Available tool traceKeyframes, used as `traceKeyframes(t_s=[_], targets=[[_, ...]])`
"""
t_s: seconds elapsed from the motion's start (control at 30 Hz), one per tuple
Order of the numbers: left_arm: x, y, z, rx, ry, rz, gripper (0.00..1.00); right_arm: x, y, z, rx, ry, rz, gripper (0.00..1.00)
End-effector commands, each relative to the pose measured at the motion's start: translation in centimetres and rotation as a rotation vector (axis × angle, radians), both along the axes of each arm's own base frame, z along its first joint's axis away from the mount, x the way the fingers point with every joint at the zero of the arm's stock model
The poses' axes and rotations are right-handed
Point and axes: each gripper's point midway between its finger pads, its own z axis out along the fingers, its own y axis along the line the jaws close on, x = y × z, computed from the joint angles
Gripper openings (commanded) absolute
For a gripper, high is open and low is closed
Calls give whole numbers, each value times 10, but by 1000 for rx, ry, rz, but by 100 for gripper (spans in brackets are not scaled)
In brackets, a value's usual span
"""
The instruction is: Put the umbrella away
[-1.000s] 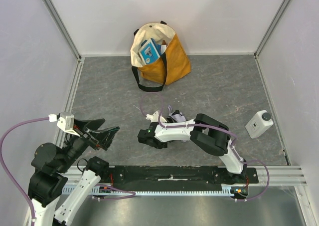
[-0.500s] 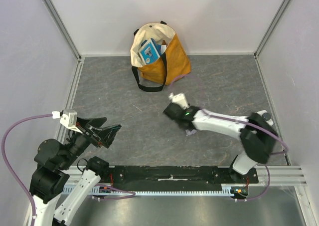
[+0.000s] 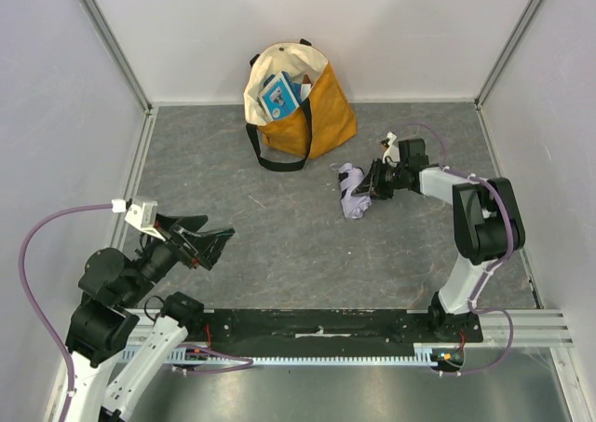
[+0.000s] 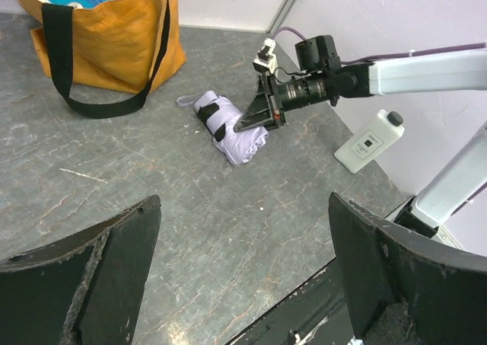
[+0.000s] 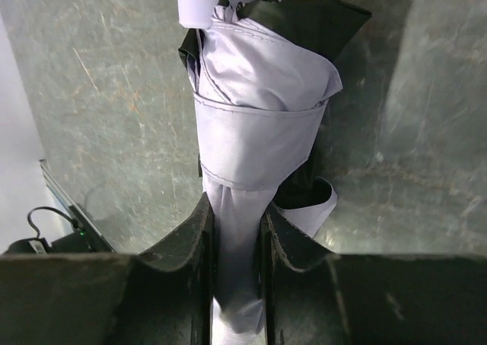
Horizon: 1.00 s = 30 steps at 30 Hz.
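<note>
The folded umbrella [image 3: 354, 199], pale lavender with a black strip, sits low at the table's middle right, a short way right of the bag. My right gripper [image 3: 372, 183] reaches it from the right and is shut on one end of its fabric [image 5: 237, 231]. Whether the umbrella rests on the table or hangs just above it, I cannot tell. The left wrist view shows the umbrella [image 4: 228, 128] with the right gripper [image 4: 251, 120] on it. Over the near left of the table my left gripper [image 3: 209, 245] stands wide open and holds nothing [image 4: 243, 204].
A mustard-and-cream tote bag [image 3: 298, 105] with a blue book inside stands open at the back centre, its black strap lying on the table [image 4: 106, 40]. A white bottle [image 4: 369, 141] stands on the table near the right wall. Walls enclose three sides.
My right arm swung from the near middle toward the back right, carrying the umbrella, its jaws having closed on it. The left gripper drifted slightly right and stayed open.
</note>
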Motion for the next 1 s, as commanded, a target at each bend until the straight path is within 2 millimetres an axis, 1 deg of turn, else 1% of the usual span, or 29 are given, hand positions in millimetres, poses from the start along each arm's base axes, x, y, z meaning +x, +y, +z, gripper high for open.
traceKeyframes(t_s=[0.0, 0.07, 0.1, 0.13, 0.17, 0.3, 0.33, 0.4, 0.47, 0.5, 0.53, 0.57, 0.63, 0.67, 0.73, 0.8, 0.83, 0.87, 0.9, 0.93, 0.97], targets=[[2, -8, 10, -28, -22, -32, 95, 37, -7, 13, 23, -61, 28, 31], [2, -8, 10, -30, -23, -36, 95, 38, -28, -8, -86, 26, -19, 34], [2, -9, 8, -28, -19, -37, 95, 43, -37, -16, -141, 37, -31, 35], [2, -8, 8, -28, -22, -37, 95, 40, -49, -26, -209, 76, -45, 37], [2, -9, 8, -28, -19, -37, 95, 43, -60, -30, -269, 84, -74, 39], [1, -10, 7, -26, -17, -46, 95, 47, -90, -31, -407, 80, -153, 50], [2, -10, 6, -23, -15, -46, 95, 49, -96, -29, -428, 74, -165, 56], [2, -11, 6, -23, -13, -48, 95, 49, -104, -27, -456, 80, -181, 63], [3, -12, 6, -21, -11, -52, 95, 50, -104, -21, -456, 64, -181, 73], [2, -12, 6, -22, -10, -55, 95, 50, -100, -20, -432, 61, -168, 76], [3, -12, 6, -22, -8, -54, 95, 51, -91, -16, -382, 49, -141, 77], [2, -12, 5, -25, -8, -54, 95, 51, -77, -13, -317, 35, -100, 77], [3, -13, 5, -27, -6, -58, 95, 53, -63, -8, -251, 3, -66, 78], [2, -14, 5, -29, -5, -61, 95, 54, -60, -6, -235, -8, -60, 79], [1, -14, 6, -31, -7, -66, 95, 53, -49, -5, -196, -21, -36, 76], [1, -13, 7, -33, -9, -63, 95, 51, -37, -2, -194, -40, -10, 72], [0, -13, 8, -35, -12, -63, 95, 51, -30, 1, -200, -56, 4, 68], [0, -13, 8, -35, -13, -63, 95, 49, -25, 3, -208, -68, 17, 62], [0, -13, 9, -35, -13, -62, 95, 51, -22, 6, -228, -86, 9, 54], [1, -13, 8, -34, -10, -63, 95, 52, -21, 14, -274, -112, -14, 42], [1, -14, 8, -37, -8, -65, 95, 55, -34, 15, -383, -127, -69, 35]])
